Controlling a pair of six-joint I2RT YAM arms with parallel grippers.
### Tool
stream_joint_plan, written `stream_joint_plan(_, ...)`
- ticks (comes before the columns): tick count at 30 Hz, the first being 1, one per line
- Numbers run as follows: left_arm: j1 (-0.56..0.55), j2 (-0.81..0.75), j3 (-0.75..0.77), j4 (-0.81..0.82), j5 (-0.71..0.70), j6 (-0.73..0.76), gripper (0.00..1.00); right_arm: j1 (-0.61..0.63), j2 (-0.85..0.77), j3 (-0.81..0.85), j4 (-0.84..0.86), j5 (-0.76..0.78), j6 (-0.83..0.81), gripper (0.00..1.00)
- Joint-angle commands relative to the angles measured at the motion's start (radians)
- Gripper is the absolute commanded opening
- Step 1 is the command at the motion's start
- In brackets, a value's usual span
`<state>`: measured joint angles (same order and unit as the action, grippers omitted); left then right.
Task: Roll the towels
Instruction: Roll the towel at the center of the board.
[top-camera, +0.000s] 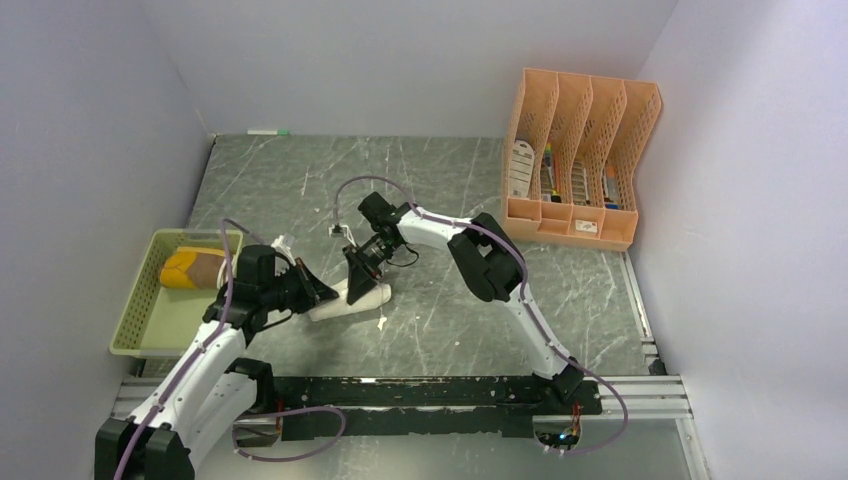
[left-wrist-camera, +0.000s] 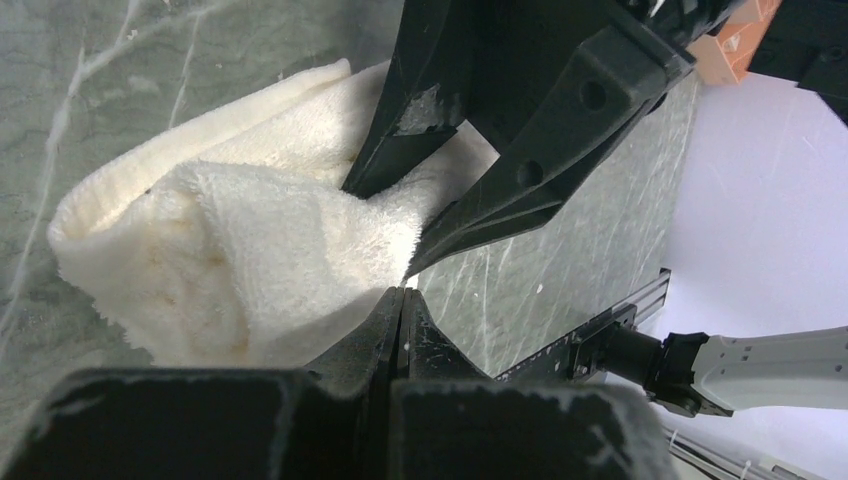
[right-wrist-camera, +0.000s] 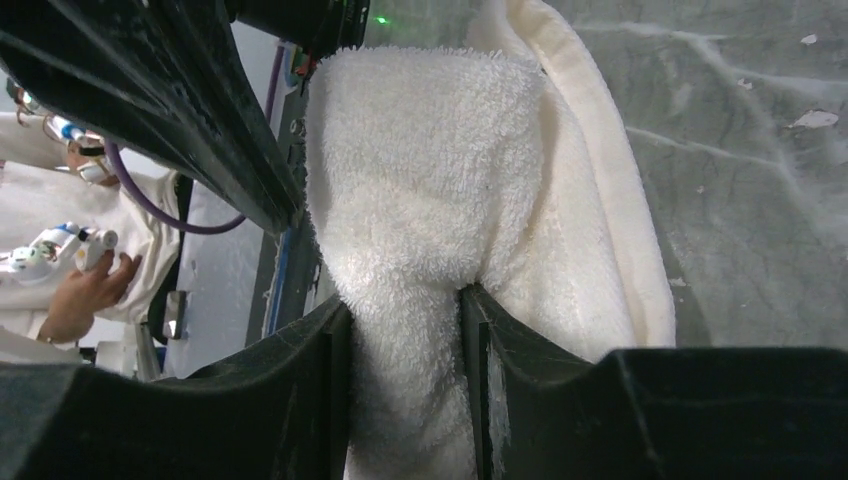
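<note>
On the table (top-camera: 450, 320), near its middle: the white towel (top-camera: 352, 297) lies as a short, thick bundle on the grey marbled top, between the 2 grippers.
White towel, close up: fluffy cream pile, folded over on itself. It has a rounded fold at 1 end and a thicker hem along 1 side.
Right gripper (top-camera: 366, 272): it reaches down onto the bundle from the far side. In its wrist view the 2 fingers (right-wrist-camera: 300, 400) clamp a narrow waist of cloth between them, and the pile bulges out above the pinch.
Left gripper (left-wrist-camera: 400, 300): it sits at the bundle's left end, touching it. Its fingers are pressed together with only a thin pale seam between them, right at the cloth's edge. Whether any cloth is caught there I cannot tell.
Grippers together: their tips are close. In the left wrist view the right gripper's fingers come down just above the left gripper's tips, with the cloth between the 2.
Brown towel (top-camera: 192, 268): bundled, with a mustard-yellow end. It lies in the far half of the basket (top-camera: 130, 310), well apart from the white towel.
Basket: pale green mesh, at the table's left edge beside the left arm.
Rack (top-camera: 580, 150): orange, 4 slots holding small items, at the far right corner against the wall.
Person (right-wrist-camera: 80, 280): a hand and white sleeve at the left edge of the right wrist view, beyond the table.
</note>
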<state>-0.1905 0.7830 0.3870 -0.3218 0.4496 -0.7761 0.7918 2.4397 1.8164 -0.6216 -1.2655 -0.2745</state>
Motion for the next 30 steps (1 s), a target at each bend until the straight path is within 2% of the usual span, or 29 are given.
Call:
stream_joint_plan(1,0.006,0.013,-0.040,0.053,0.015,-0.015,0.07,0.022,0.048,0.022,-0.008,0.110,0.066,0.40)
stream_joint_plan(7,-0.020,0.048,-0.116,0.121,-0.001,-0.044,0.07,0.024,0.107,0.085,-0.007,0.131,0.150,0.41)
stream_joint_plan(13,-0.029,0.082,-0.164,0.132,-0.099,-0.073,0.07,0.034,0.115,0.125,-0.032,0.144,0.142,0.42)
stream_joint_plan(14,-0.029,0.088,-0.167,0.127,-0.118,-0.077,0.07,0.033,0.107,0.120,-0.030,0.164,0.140,0.46)
stream_joint_plan(15,-0.029,0.094,-0.168,0.120,-0.134,-0.081,0.07,0.032,0.096,0.107,-0.022,0.192,0.145,0.77)
stream_joint_plan(16,-0.029,0.102,-0.166,0.112,-0.156,-0.081,0.07,0.028,0.076,0.091,-0.007,0.216,0.159,0.97)
stream_joint_plan(20,-0.026,0.125,-0.162,0.098,-0.205,-0.073,0.07,-0.027,-0.003,0.037,0.033,0.381,0.229,1.00)
stream_joint_plan(22,-0.023,0.124,-0.166,0.103,-0.215,-0.074,0.07,-0.067,-0.107,-0.058,0.134,0.552,0.276,1.00)
stream_joint_plan(25,-0.022,0.126,-0.159,0.108,-0.221,-0.077,0.07,-0.085,-0.356,-0.277,0.359,0.930,0.280,1.00)
stream_joint_plan(27,-0.020,0.134,-0.149,0.112,-0.218,-0.078,0.07,-0.069,-0.597,-0.524,0.632,1.117,0.239,1.00)
stream_joint_plan(30,-0.015,0.158,-0.134,0.128,-0.207,-0.077,0.07,-0.065,-0.879,-0.893,1.096,1.203,0.272,1.00)
